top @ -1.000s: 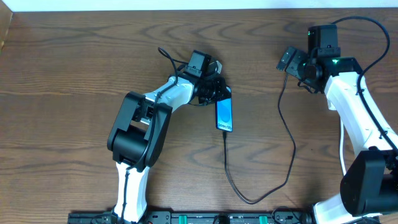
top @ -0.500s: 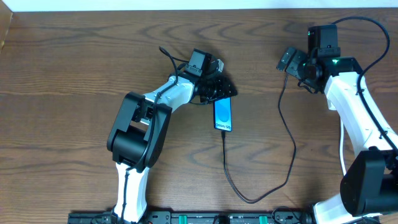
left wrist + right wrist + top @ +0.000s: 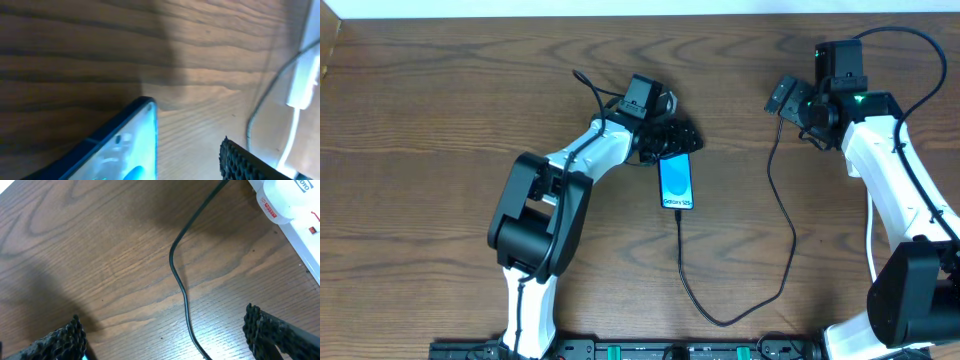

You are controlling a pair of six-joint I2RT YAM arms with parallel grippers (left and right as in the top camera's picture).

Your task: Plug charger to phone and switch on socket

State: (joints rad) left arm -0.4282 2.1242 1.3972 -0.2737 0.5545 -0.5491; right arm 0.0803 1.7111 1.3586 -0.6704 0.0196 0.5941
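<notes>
The phone lies flat on the table with its blue screen up. Its top corner shows in the left wrist view. My left gripper stands open just above the phone's top end, and one finger is apart from the phone's edge. The charger meets the phone's lower end, loops toward the front and runs up to my right gripper. That gripper is open, with the black cable on the table between its fingers. The white socket lies beyond it; my right arm hides it from overhead.
A white cord runs along the right arm toward the front edge. A white piece with a cord shows at the right of the left wrist view. The table is dark wood.
My left gripper has opened and let go of the phone, which has settled flat and shifted slightly left. The right arm has not moved.
</notes>
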